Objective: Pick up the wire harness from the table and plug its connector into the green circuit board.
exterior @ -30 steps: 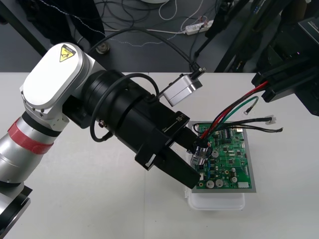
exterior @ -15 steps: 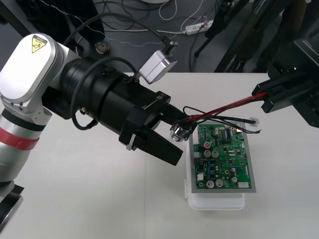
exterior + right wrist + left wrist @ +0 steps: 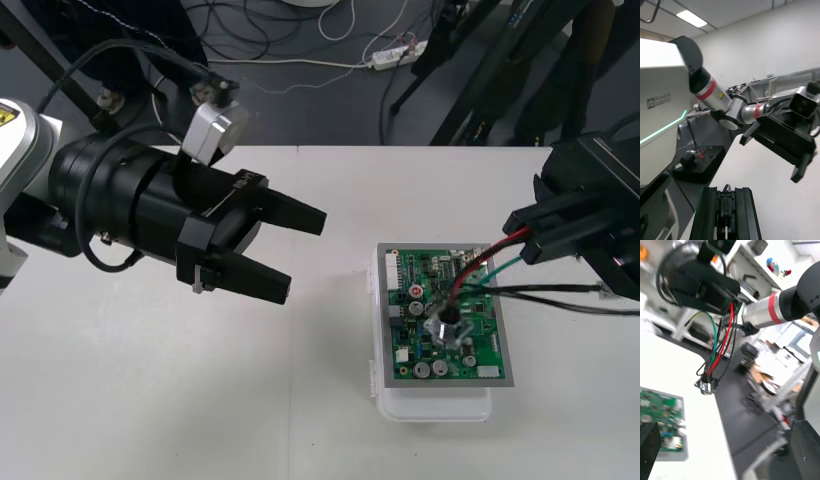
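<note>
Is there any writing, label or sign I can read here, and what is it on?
A yellow warning sticker on the left arm: a black symbol, no readable words.
Print on the green circuit board: too small to read.
No other text is legible.

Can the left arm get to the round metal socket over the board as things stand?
Probably yes. The left gripper stands open beside the green circuit board, bare table between. The round metal socket hangs over it on the wire harness, held from the far side by the right gripper.
</note>
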Tool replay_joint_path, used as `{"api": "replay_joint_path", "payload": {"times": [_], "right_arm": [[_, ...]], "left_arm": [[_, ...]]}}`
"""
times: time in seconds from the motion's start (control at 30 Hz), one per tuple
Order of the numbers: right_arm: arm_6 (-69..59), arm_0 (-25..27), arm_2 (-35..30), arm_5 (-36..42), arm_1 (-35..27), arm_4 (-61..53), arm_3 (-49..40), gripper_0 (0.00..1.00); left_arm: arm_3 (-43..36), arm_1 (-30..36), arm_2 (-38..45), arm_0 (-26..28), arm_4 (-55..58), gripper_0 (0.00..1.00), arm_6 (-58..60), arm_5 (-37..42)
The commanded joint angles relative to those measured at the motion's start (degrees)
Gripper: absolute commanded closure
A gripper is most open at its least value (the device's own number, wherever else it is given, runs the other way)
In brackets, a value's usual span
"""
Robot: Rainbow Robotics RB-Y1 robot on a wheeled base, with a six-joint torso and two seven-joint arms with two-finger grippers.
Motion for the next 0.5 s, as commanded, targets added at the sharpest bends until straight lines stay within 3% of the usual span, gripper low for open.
{"api": "replay_joint_path", "payload": {"times": [0.03,0.33,0.5], "right_arm": [[-2.36,3.59,-3.49,4.7,-1.46,-0.81,-2.98,1.0],[-3.77,10.0,-4.9,16.74,-1.37,-0.81,-9.92,1.0],[-4.56,12.9,-4.9,22.1,-1.37,0.42,-14.32,1.0]], "left_arm": [[-4.47,3.52,3.7,6.42,2.91,0.0,-3.65,9.1],[-13.17,5.1,9.24,15.47,3.08,0.0,-4.09,16.65],[-15.63,5.1,11.35,16.88,3.08,0.0,-4.26,18.94]]}}
